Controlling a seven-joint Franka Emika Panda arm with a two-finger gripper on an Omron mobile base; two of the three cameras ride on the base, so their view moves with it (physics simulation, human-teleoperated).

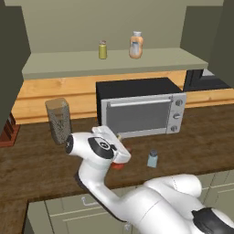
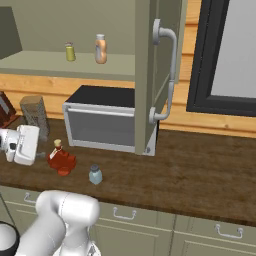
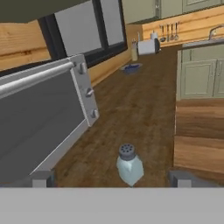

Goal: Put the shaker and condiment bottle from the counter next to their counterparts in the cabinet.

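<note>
Centrally, gripper [image 3: 112, 180]: fingertips spread wide, nothing between them, low over the counter [image 1: 201, 132]; aimed sideways along the worktop.
Fingertips [image 3: 41, 179]: two small grey tips at the bottom of the hand view, one by the toaster oven's lower edge, one toward the counter's front edge.
Hand in base views: white hand just left of the condiment bottle in the right base view; in the left base view, in front of the toaster oven and covering most of that bottle.
Shaker [image 3: 129, 165]: upright on the counter, pale blue with a dark perforated cap; ahead of the hand, between the lines of the two tips, not touched. Also seen at [image 1: 152, 158] and [image 2: 95, 174], near the counter's front edge.
Condiment bottle [image 2: 61, 158]: dark red, tan cap, standing on the counter just beside the hand, left of the shaker and apart from it.
Toaster oven [image 1: 141, 109]: silver front, black top, at the back of the counter behind both items.
Speckled glass jar [image 1: 58, 120]: upright, left of the toaster oven.
Cabinet [image 1: 114, 64]: pale shelf above the toaster oven; door [image 2: 152, 75] swung open.
Counterparts: yellow-green shaker [image 1: 103, 49] and orange and white bottle [image 1: 135, 45], upright, near each other on the shelf.
</note>
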